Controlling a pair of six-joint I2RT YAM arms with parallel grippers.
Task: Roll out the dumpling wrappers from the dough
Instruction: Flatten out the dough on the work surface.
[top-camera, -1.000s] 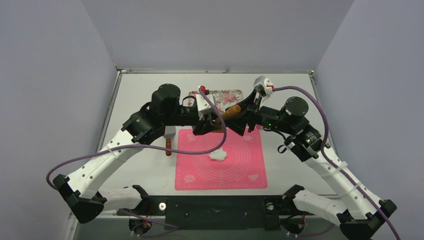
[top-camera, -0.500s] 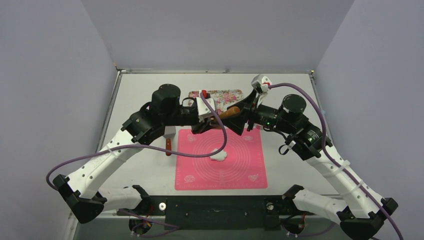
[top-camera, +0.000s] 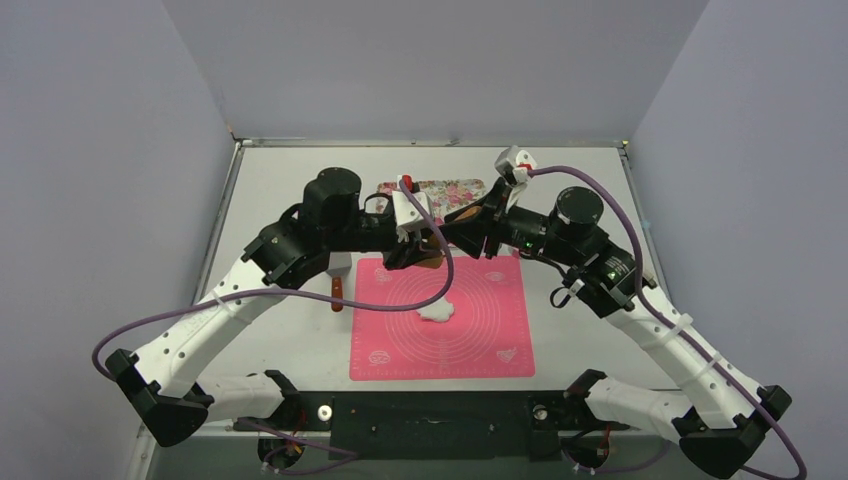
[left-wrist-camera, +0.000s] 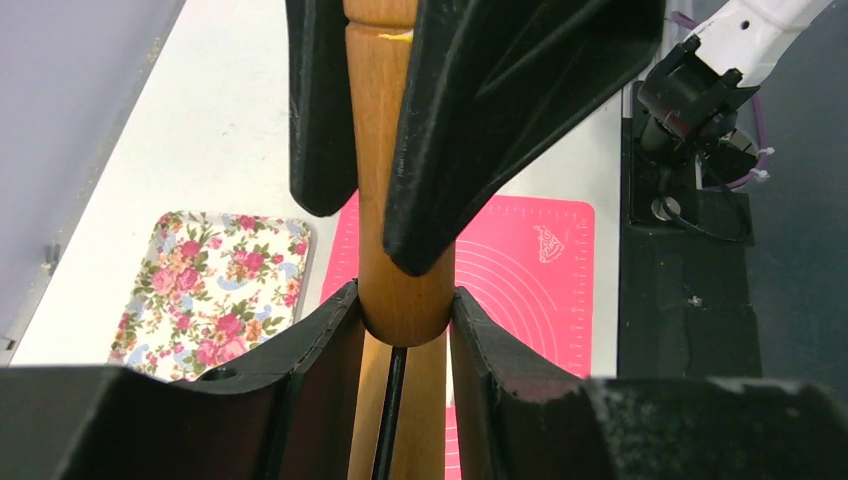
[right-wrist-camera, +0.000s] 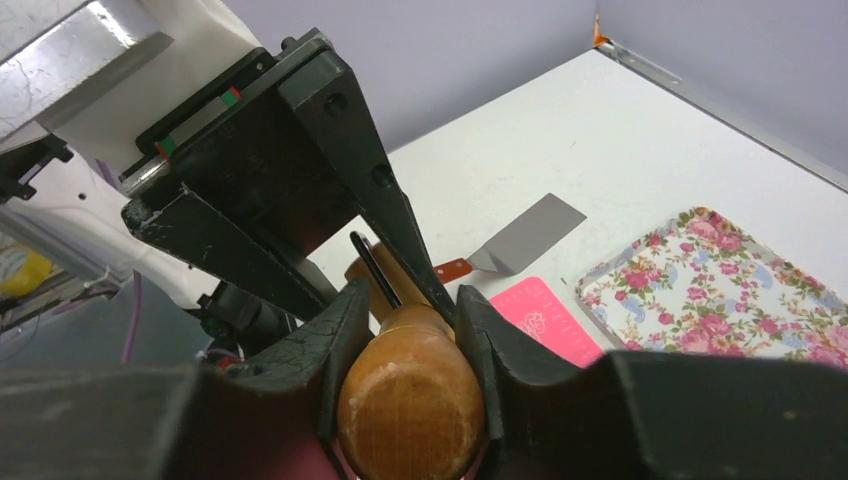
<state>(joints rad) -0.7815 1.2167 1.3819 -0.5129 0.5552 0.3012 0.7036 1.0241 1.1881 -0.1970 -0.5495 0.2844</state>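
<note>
top: high, looking down on table (top-camera: 285, 170) | 2 wrists: close, opposed, share rolling pin (left-wrist-camera: 378, 150)

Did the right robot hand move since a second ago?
Yes. The right gripper slid left over the end of the rolling pin, coming closer to the right edge of the floral tray, which stayed put.

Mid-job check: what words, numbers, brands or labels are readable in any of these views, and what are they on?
No text can be read in any view.
Pink mat: printed rings, edge ticks and small corner emblems; any figures are too small and blurred to read.
Floral tray: flower pattern only, no lettering.
</note>
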